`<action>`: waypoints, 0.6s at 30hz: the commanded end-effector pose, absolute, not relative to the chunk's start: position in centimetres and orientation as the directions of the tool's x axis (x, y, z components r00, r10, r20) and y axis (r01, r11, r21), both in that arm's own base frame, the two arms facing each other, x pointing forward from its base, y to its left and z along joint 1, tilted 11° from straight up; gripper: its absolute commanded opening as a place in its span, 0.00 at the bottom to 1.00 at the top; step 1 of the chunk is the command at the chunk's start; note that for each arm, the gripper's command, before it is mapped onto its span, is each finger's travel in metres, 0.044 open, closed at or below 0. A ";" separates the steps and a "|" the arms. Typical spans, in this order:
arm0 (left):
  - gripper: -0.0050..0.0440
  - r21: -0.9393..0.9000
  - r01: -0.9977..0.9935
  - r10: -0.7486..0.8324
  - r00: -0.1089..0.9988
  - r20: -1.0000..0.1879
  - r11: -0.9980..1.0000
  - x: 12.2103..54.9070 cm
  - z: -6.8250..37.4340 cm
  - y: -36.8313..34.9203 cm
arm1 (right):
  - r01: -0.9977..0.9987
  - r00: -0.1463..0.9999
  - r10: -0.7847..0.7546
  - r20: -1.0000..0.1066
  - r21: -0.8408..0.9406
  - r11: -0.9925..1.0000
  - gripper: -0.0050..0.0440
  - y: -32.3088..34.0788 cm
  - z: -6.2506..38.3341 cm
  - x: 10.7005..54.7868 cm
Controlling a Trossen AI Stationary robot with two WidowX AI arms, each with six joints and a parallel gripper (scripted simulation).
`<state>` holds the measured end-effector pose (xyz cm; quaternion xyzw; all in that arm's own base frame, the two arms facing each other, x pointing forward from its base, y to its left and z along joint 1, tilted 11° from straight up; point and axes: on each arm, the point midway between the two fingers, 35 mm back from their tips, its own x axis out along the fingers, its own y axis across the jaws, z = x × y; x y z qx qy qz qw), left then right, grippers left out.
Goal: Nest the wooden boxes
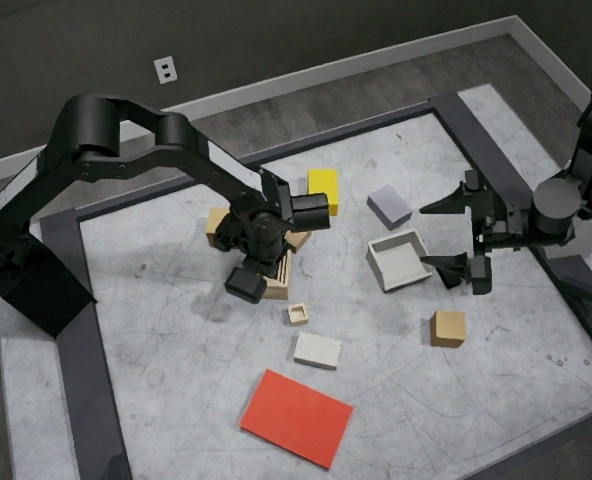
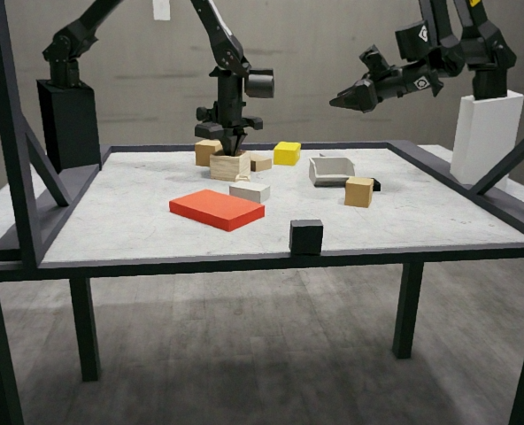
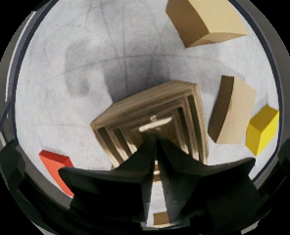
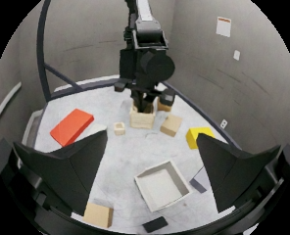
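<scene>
Several wooden boxes point(image 1: 282, 292) point(image 2: 226, 169) point(image 3: 147, 100) point(image 4: 142, 121) sit nested between the worktop's point(image 1: 182, 387) point(image 2: 116, 237) point(image 3: 62, 49) point(image 4: 127, 159) centre and its far left corner in the exterior view. Just beside them, on the side of the near edge, stands the smallest box point(image 1: 297, 321) point(image 2: 242, 177) point(image 4: 119, 131), open side up. The left pincer point(image 1: 270, 269) point(image 2: 232, 153) point(image 3: 155, 137) point(image 4: 143, 111) is closed on nothing, over the nest; the right pincer point(image 1: 423, 235) point(image 2: 331, 103) point(image 4: 153, 136) stands wide open. The smallest box looks light and stiff, likely to skid if nudged; gripping opposite outer walls near the rim should suit it best.

The nested boxes point(image 1: 276, 292) point(image 2: 229, 167) point(image 3: 150, 105) point(image 4: 142, 120) look like grained wood; the red block point(image 1: 296, 418) point(image 2: 216, 209) point(image 3: 57, 168) point(image 4: 72, 126) looks smooth, matt.
</scene>
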<state>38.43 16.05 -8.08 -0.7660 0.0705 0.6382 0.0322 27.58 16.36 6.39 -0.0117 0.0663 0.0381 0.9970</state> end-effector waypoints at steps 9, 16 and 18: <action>0.08 -0.123 -0.664 -0.045 0.230 -0.972 -0.738 39.3 -4.2 17.0 | -0.078 0.990 0.077 -0.122 -0.009 0.997 0.92 16.5 6.8 27.6; 0.00 -0.189 -0.881 -0.045 0.231 -0.972 -0.434 39.1 -3.2 17.1 | -0.078 0.990 0.077 -0.122 -0.009 0.997 0.92 16.5 6.8 27.6; 0.00 -0.203 -0.921 -0.045 0.231 -0.972 -0.333 39.1 -2.9 17.1 | -0.078 0.990 0.077 -0.122 -0.009 0.997 0.92 16.5 6.8 27.6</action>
